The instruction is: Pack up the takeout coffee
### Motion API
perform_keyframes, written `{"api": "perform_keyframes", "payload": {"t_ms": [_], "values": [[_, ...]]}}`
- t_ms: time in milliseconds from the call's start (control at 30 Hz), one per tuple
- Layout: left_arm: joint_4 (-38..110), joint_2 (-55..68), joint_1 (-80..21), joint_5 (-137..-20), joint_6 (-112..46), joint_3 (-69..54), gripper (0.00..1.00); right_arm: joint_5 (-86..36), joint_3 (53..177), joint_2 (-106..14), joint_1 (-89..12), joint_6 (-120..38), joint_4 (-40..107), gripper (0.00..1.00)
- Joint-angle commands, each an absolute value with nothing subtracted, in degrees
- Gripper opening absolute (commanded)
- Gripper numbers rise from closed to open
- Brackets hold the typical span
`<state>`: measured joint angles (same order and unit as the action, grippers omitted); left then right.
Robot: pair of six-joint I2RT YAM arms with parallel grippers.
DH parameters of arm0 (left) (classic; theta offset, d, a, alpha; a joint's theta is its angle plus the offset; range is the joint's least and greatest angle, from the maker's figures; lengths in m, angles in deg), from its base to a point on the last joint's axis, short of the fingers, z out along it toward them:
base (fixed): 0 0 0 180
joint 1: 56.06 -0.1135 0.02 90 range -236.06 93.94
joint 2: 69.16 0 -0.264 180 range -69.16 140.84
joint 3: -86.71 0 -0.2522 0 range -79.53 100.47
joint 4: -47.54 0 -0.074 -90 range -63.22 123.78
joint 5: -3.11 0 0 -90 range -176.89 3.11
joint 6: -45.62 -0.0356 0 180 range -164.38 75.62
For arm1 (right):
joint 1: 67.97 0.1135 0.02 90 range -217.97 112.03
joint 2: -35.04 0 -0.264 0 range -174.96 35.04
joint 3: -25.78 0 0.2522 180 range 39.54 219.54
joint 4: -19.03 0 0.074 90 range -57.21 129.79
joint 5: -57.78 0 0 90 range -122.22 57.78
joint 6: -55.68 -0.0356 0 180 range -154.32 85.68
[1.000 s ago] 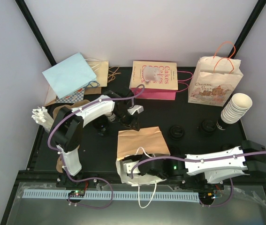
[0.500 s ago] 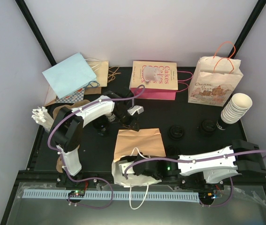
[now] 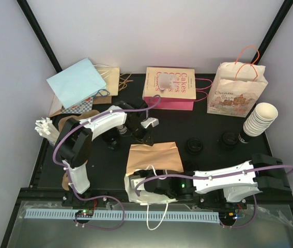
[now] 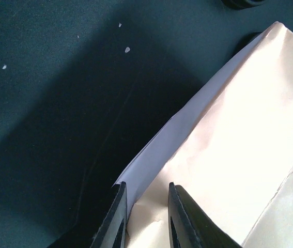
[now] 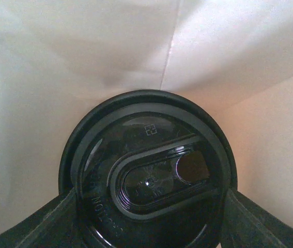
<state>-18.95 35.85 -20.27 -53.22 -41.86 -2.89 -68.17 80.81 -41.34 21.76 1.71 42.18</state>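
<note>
The brown paper bag (image 3: 154,157) lies flat on the worktop (image 3: 208,126), midway along the near edge, with its white-lined mouth facing that edge and a white cord handle (image 3: 159,217) looping over it. The right arm reaches in from the right edge and the right gripper (image 5: 149,206) is inside the bag's mouth. In the right wrist view the takeout coffee sits between the gripper's fingers (image 5: 48,222), which press against either side of its black lid (image 5: 149,170). White paper surrounds the lid on all sides, and the cup below it is hidden. The left gripper (image 4: 145,206) is at the bag's far end. Its fingers (image 4: 116,217) stand a narrow gap apart with the bag's folded edge running into that gap, and we cannot tell whether they pinch the paper. Two loose black lids (image 3: 194,145) rest to the right of the bag. A stack of cream cups (image 3: 259,120) leans at the right edge. Along the far edge stand a pink bag (image 3: 169,88) and a printed bag with orange handles (image 3: 236,93). A light blue bag (image 3: 76,82) lies in the far left corner.
</note>
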Motion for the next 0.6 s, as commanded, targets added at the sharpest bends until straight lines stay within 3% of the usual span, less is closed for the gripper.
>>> {"api": "perform_keyframes", "payload": {"t_ms": [0,567], "values": [[-22.65,35.99,-18.93,-50.58,-43.13,-3.2,0.23,-73.57,79.61,-43.42,21.12,2.83,43.05,0.52],[-23.52,36.24,-18.21,-48.75,-44.25,-4.36,0.21,-69.95,78.4,-49.66,21.14,-2.15,45.06,0.53]]}}
